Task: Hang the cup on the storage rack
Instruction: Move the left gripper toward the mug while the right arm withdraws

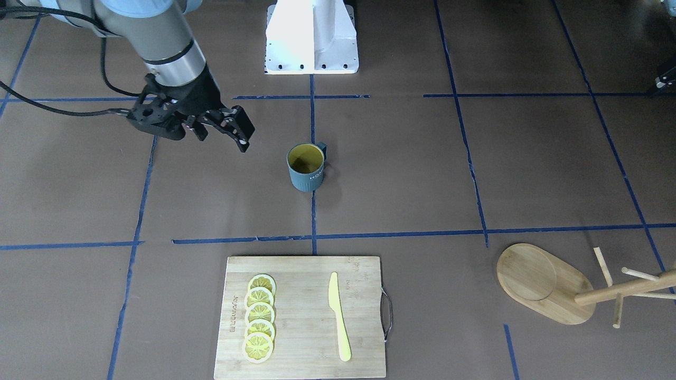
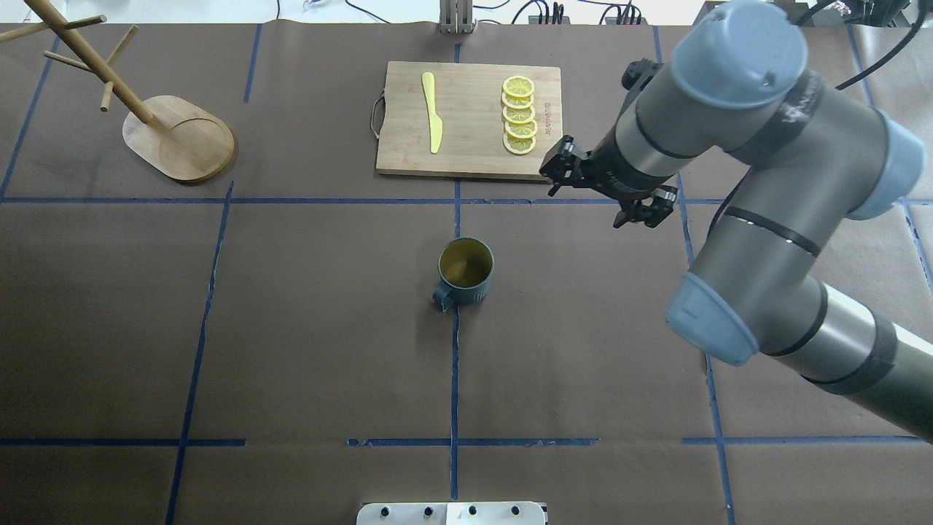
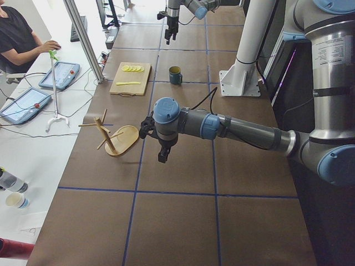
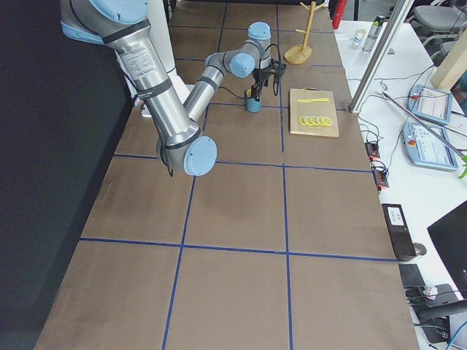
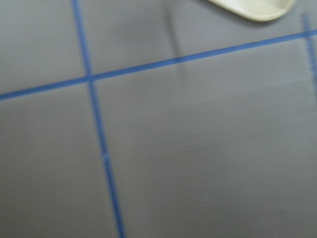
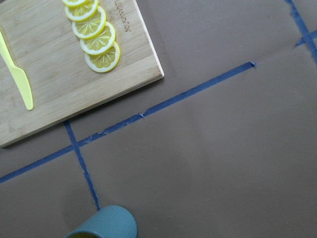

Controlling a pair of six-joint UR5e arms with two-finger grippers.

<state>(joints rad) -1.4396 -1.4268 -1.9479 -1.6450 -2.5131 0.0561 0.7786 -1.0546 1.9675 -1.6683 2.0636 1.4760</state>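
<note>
Cup: the cup [image 2: 466,271] stands upright on the brown table [image 2: 291,328], at mid-table on a blue tape line. Its yellow inside faces up, and nothing touches it.
Handle: the handle [image 2: 442,297] points toward the robot's base and slightly to its left, so it faces away from the incoming arm.
Right gripper: the right gripper [image 1: 222,136] hangs above the table near the cup, on the robot's right of it. Its fingers look spread and it holds nothing.
Step in hand: the reach for the cup, as I judge it; no contact is made yet.
How to do it well: come down over the rim on the side away from the handle and pinch the wall, one finger inside and one outside. That leaves the loop free to slide onto a peg. Close gently so the cup does not skid or tip.
Rack: the rack [image 2: 178,138] sits well apart, at the far corner on the robot's left, with its thin pegs [image 1: 603,266] bare.
Left gripper: the left gripper [image 3: 162,157] hovers near the rack; it is spread.
Likely need: a long carry across the table, or a pass to the left arm.
Nearby: a cutting board [image 2: 466,146] with lemon slices [image 2: 519,115] and a yellow knife [image 2: 432,113] lies beyond the cup. Keep the approach clear of it.
</note>
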